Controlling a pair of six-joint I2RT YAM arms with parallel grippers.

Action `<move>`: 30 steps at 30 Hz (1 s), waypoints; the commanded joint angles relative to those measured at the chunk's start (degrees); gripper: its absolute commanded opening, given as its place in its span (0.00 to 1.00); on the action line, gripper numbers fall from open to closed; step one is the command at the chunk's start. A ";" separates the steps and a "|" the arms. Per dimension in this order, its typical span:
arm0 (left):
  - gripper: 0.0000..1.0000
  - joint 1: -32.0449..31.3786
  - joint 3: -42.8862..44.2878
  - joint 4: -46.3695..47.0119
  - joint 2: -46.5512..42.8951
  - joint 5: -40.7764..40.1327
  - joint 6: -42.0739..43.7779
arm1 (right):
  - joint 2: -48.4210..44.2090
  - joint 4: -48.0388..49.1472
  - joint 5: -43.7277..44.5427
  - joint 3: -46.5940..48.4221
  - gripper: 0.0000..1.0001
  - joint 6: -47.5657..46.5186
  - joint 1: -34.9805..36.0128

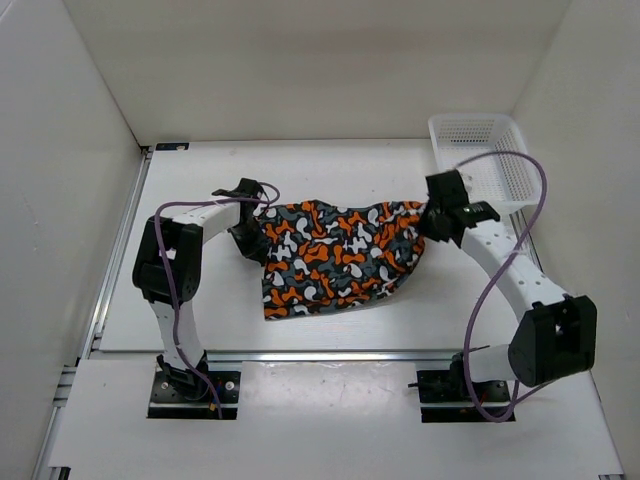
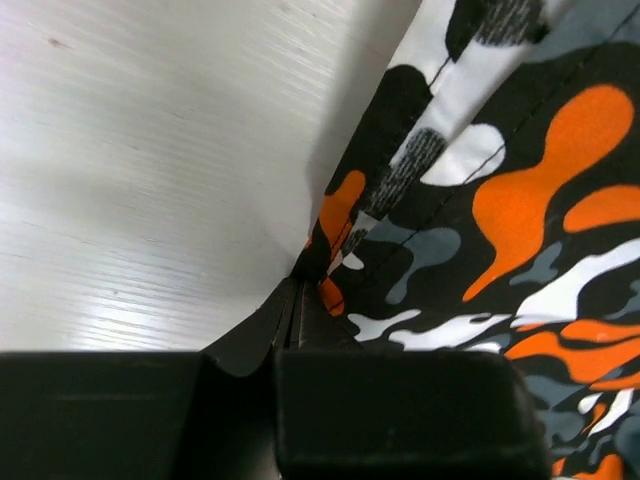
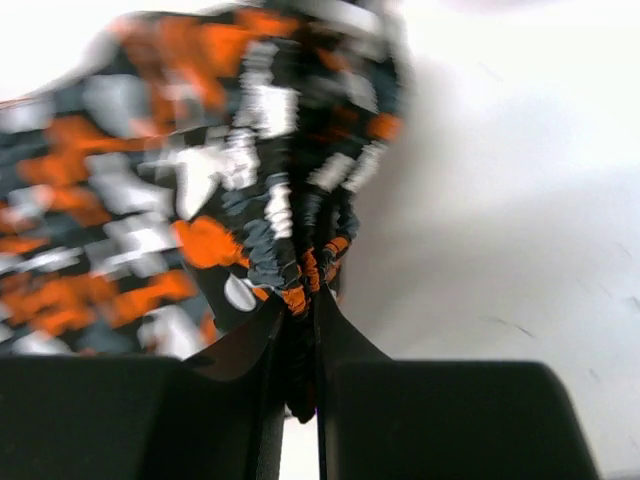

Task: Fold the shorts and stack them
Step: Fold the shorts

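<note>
- The left pincer [image 1: 262, 222] clamps the shorts [image 1: 335, 258] at nine o'clock; the right pincer [image 1: 430, 218] clamps them at three o'clock.
- Likely folding them over; the right pincer is raised, carrying its edge toward the left one.

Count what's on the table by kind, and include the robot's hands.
shorts: 1
white mesh basket: 1
robot hands: 2, the left hand and the right hand, each pinching the shorts
Total: 4

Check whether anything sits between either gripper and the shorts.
Nothing visible does. The left gripper is shut on the left edge of the shorts, the right gripper on their bunched right edge.
</note>
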 commanded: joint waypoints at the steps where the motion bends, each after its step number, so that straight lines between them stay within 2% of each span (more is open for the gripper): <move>1: 0.10 -0.38 0.02 1.42 1.14 1.64 -0.51 | 2.52 -0.45 2.01 11.08 0.00 -5.00 6.34; 8: 0.10 -1.09 0.02 1.94 1.67 1.46 -1.21 | 16.93 -3.89 4.82 29.19 0.00 -8.60 29.26; 13: 0.10 -1.09 0.02 1.94 0.44 1.46 -1.21 | 26.76 -4.50 5.79 36.48 0.00 -13.08 40.00; 16: 0.10 -1.09 0.02 1.94 0.44 1.46 -1.21 | 31.60 -5.20 4.21 39.48 0.00 -15.02 43.17; 20: 0.10 -1.09 -1.03 1.94 -1.49 1.46 -1.21 | 33.55 -5.21 4.21 39.49 0.00 -15.03 43.89; 26: 0.10 3.12 -2.44 1.42 -8.34 3.04 0.10 | 34.08 -5.21 3.15 38.96 0.00 -15.03 43.89; 30: 0.10 6.03 -1.83 -0.50 -12.83 5.15 1.34 | 36.18 -5.21 2.62 41.86 0.00 -14.50 43.89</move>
